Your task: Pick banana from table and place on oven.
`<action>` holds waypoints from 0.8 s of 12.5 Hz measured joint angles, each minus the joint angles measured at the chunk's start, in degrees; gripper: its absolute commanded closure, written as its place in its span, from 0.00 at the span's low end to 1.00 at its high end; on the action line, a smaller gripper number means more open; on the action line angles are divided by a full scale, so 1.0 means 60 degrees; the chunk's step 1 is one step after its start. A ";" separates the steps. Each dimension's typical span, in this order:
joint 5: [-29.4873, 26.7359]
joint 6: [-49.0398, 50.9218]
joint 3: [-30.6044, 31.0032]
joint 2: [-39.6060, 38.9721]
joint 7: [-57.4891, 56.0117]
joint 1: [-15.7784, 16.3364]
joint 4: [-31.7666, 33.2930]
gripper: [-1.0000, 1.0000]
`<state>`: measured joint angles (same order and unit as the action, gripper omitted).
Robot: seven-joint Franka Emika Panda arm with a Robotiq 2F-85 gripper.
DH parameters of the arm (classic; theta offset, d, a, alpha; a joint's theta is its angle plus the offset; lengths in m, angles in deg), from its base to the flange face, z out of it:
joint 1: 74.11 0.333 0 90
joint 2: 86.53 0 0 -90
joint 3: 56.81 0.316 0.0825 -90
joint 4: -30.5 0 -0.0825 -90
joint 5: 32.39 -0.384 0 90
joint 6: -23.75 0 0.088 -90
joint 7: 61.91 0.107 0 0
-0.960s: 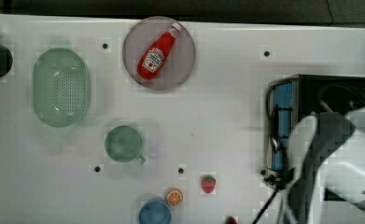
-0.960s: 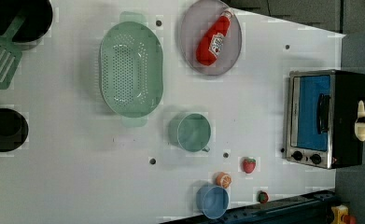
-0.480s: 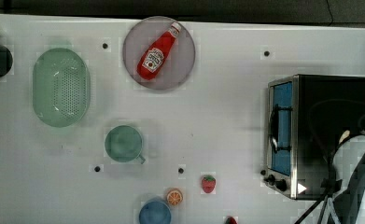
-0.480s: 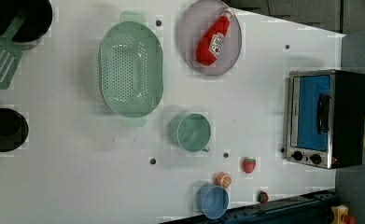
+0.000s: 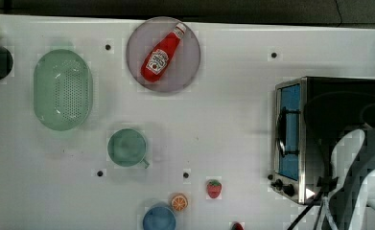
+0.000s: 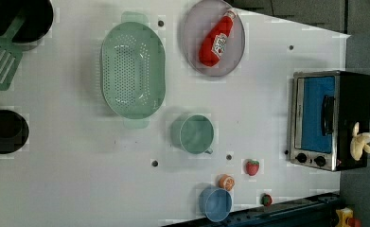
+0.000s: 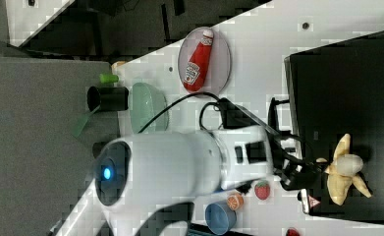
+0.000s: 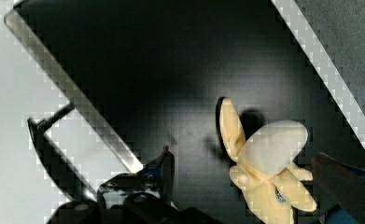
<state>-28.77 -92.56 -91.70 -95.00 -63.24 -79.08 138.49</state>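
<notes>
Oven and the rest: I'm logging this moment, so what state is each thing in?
Banana: peeled, lying on the oven's black top, free of the gripper.
Oven: door shut.
Gripper: open, fingers either side of the banana.
Ketchup bottle: capped, lying on the plate.
Colander: upright, empty.
Green cup: upright, empty.
Blue cup: upright, empty as far as I can tell.

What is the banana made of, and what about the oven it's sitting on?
The banana looks like soft matte plastic or rubber: pale, smooth, with stiff splayed peel flaps. The oven seems metal: a black, dull top, a shiny silver front frame and a blue-tinted glass door.
</notes>
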 measured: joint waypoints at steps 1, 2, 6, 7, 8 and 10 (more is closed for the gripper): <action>-0.0122 0.0040 0.0233 0.0107 0.0000 0.0013 -0.0047 0.00; -0.0319 0.0079 0.0401 0.0235 0.0009 0.0120 -0.0140 0.00; -0.0076 0.2059 0.1436 0.1221 0.1292 0.0453 -0.0448 0.00; -0.0038 0.2608 0.1933 0.1695 0.2168 0.0496 -0.0476 0.00; 0.0011 0.3179 0.2441 0.2145 0.3063 0.0566 -0.0560 0.00; 0.0041 0.3932 0.3355 0.3118 0.4835 0.0862 -0.0578 0.00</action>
<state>-28.52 -68.97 -71.57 -76.29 -34.23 -73.91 135.02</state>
